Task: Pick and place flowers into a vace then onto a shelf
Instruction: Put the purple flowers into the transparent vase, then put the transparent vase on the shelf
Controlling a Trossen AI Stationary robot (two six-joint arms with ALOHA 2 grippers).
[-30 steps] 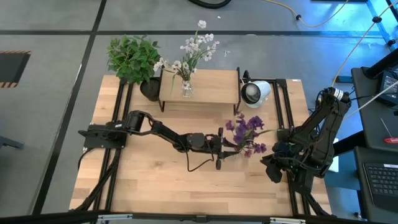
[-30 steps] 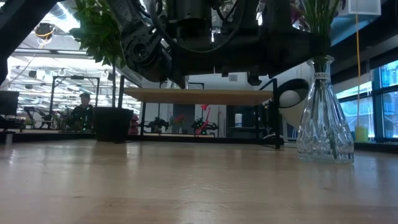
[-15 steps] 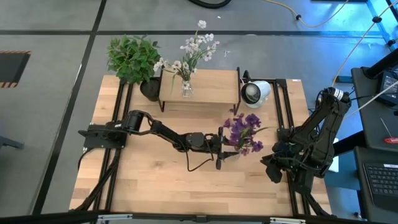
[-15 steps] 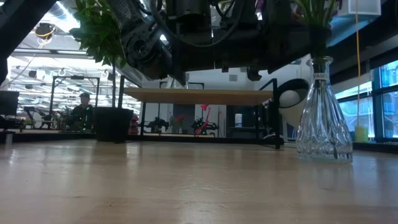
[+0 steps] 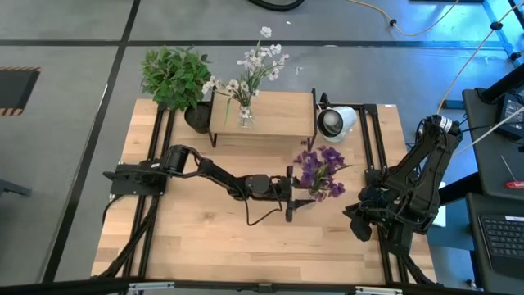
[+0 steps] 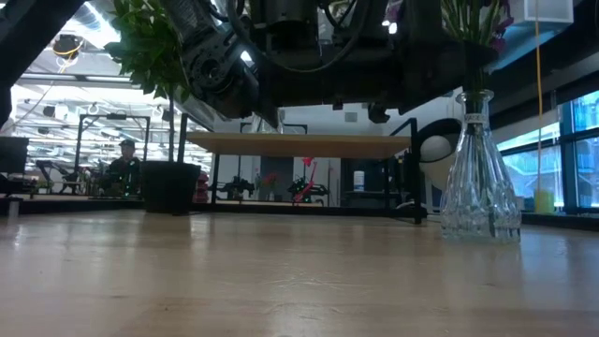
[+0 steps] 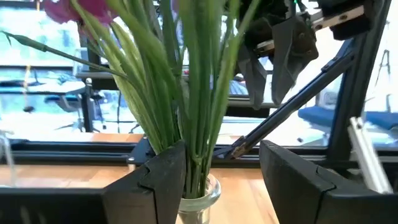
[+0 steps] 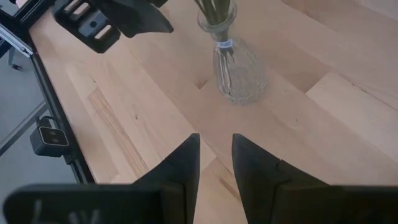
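Near the middle of the light wooden slatted tabletop [image 5: 205, 238], the left gripper [image 5: 293, 193] is stretched out low from its dark jointed arm, and its two dark fingers [image 7: 163, 177] are seen set wide apart on either side of the flower stems just above the mouth of a clear cut-glass vase [image 6: 479, 187]; whether the stems are actually touched by them cannot be told. Long green stems topped with purple blossoms [image 5: 321, 170] are held in that vase, which stands upright on the tabletop, its flared ribbed base [image 8: 239, 78] resting on the wood. Beyond it, at the far edge of the table, a small raised shelf with a pale plank top and thin black legs [image 5: 278, 111] is placed, and on its left part a second small glass vase of white-pink flowers [image 5: 250, 70] is set. Just left of the shelf, a bushy green leafy plant in a dark pot [image 5: 176, 78] is found, and just right of it a white rounded camera-like object [image 5: 336, 121] is lying. Well apart, at the table's right edge, the right gripper [image 8: 215, 163] is kept folded back, with only a narrow gap shown between its fingers and nothing held.
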